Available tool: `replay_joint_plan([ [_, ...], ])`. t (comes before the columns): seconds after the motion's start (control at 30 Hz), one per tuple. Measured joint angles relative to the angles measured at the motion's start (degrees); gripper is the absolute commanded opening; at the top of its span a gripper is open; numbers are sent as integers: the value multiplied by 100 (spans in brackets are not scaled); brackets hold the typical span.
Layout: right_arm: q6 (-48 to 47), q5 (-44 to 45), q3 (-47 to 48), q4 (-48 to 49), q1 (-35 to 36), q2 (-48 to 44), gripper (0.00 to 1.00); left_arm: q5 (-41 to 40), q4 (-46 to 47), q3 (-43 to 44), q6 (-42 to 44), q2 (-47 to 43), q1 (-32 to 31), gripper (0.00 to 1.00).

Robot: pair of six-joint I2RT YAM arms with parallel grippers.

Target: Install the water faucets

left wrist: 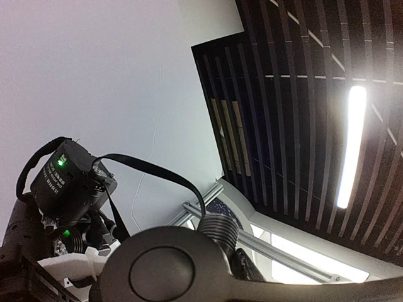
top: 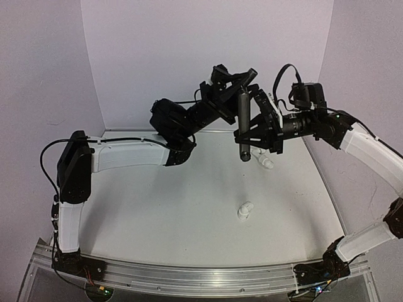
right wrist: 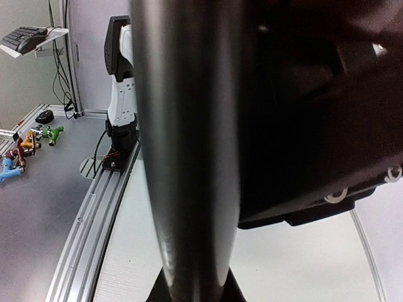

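Right end effector is clamping the faucet in mid-air. Its jaws are closing almost fully onto the long thin tube and gripping it low down, with the tube's bottom tip poking out just below the fingers. The faucet is hanging upright, well above the tabletop. In the right wrist view the tube is filling mid-frame, running top to bottom right at the lens. Left end effector is sitting at the faucet's upper end, directly above the right one. I cannot tell whether its jaws are gripping or slack, since the fingers are hidden in both views. The left wrist camera is pointing up at the ceiling, with the faucet's round cap and threaded stub crowding the bottom edge. A white fitting is lying on the tabletop just below the right end effector. A lone white fitting is lying nearer the arm bases, well apart from both end effectors.
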Motion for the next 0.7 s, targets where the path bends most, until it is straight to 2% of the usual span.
replay_joint_plan([
  [0.13, -35, -71, 59, 11, 11, 0, 0, 71, -1, 132, -117, 34, -25, 26],
  [0.37, 12, -209, 150, -30, 25, 8, 0, 164, 50, 200, -132, 34, -57, 44],
  [0.47, 131, -208, 202, -68, 27, 24, 0, 171, 55, 200, -77, 34, -42, 45],
  [0.53, 194, -208, 245, -81, 27, 39, 0, 171, 56, 190, -44, 34, -39, 43],
  [0.7, 281, -186, 284, -153, 27, 51, 0, 120, 199, 64, 70, 28, -31, 29],
])
